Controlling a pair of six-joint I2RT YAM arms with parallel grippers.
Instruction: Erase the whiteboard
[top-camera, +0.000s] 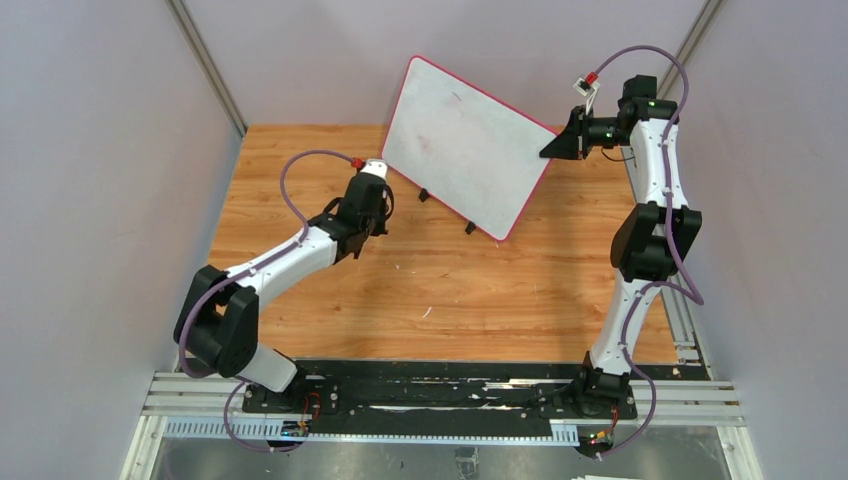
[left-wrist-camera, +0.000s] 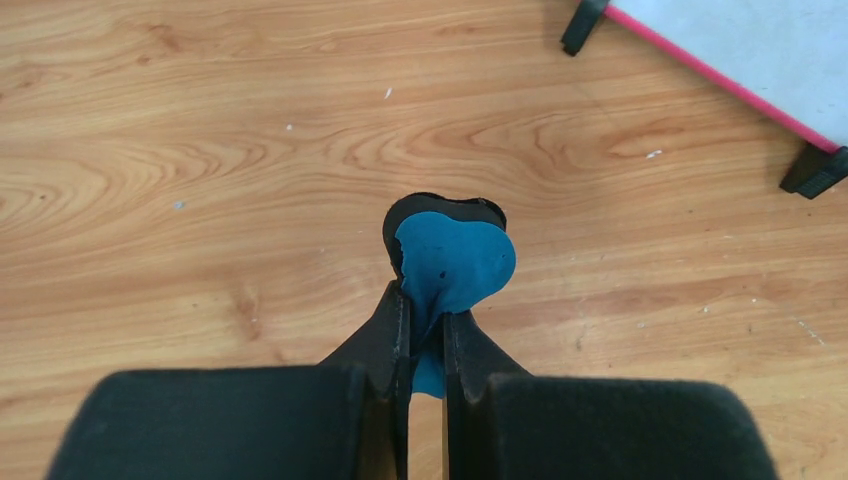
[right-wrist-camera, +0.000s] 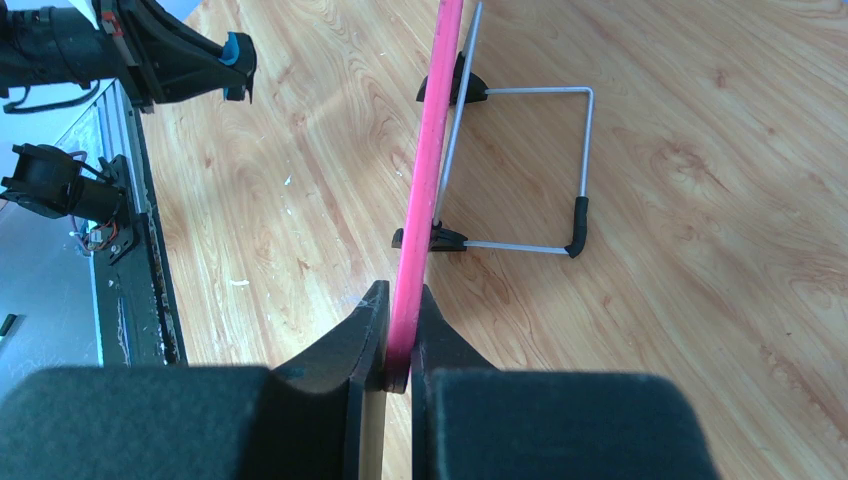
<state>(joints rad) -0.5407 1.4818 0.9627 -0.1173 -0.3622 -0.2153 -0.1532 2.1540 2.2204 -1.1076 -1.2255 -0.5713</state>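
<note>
black base rail (top-camera: 420, 396); wooden table (top-camera: 450, 290), grey walls (top-camera: 90, 150); right hand (right-wrist-camera: 400, 340) pinching whiteboard (top-camera: 460, 140)

Left claw (left-wrist-camera: 425, 318) pinched closed, right claw (right-wrist-camera: 402, 310) clamped

A light-brown wood-grain tabletop (left-wrist-camera: 200, 150) spreads under the jaws of the left gripper (left-wrist-camera: 425, 305). Plain pale-grey walls (top-camera: 90, 150) stand well beyond them, evenly lit.

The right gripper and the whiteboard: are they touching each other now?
Touching. The right wrist view shows it plainly: the right gripper is closed on the pink rim of the whiteboard, its jaws pressing on both sides with no gap.
</note>
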